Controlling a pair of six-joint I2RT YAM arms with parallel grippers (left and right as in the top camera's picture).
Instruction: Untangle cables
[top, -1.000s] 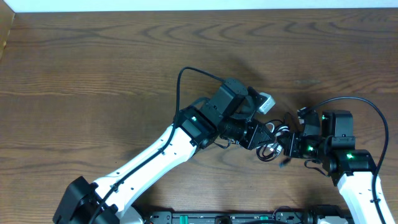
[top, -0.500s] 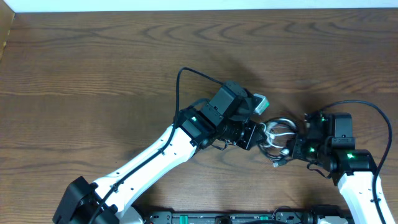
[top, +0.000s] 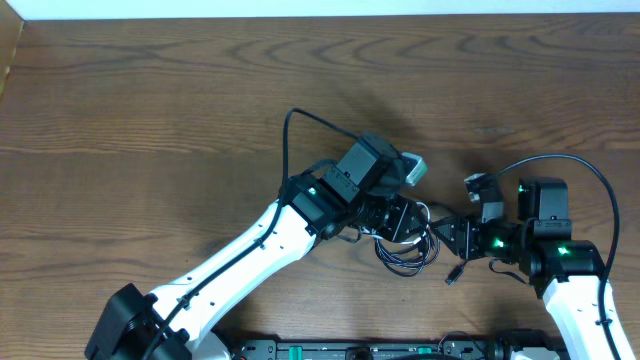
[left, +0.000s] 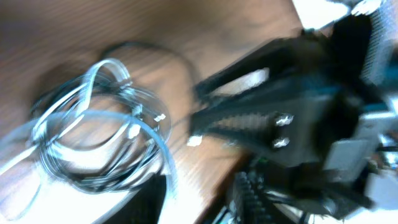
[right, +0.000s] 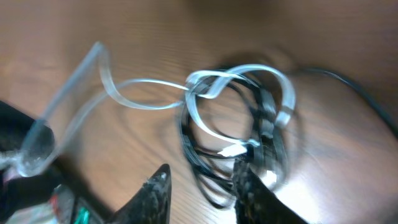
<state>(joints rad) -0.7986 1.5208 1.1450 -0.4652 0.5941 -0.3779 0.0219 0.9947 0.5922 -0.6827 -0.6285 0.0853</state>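
Dark brown wood grain covers the desk, with a pale strip along its far edge. Two white-and-black arms reach over it, the left arm from the near left and the right arm from the near right, their heads facing each other near the middle. Two cables lie there: one white cord and one black cord, wound into a single loose bundle that rests on the wood just on the near side of the left jaws and beside the right jaws. One small dark plug end lies apart from the loops, near the right arm. The right jaws stand apart, two dark fingers with bare wood showing between them. The left jaws are too dark from overhead and too smeared in the wrist view to tell whether they are open or gripping. One white strand runs from the bundle toward the left edge of the right wrist view, where its end blurs away. Both wrist views are blurred, so the crossings cannot be counted.
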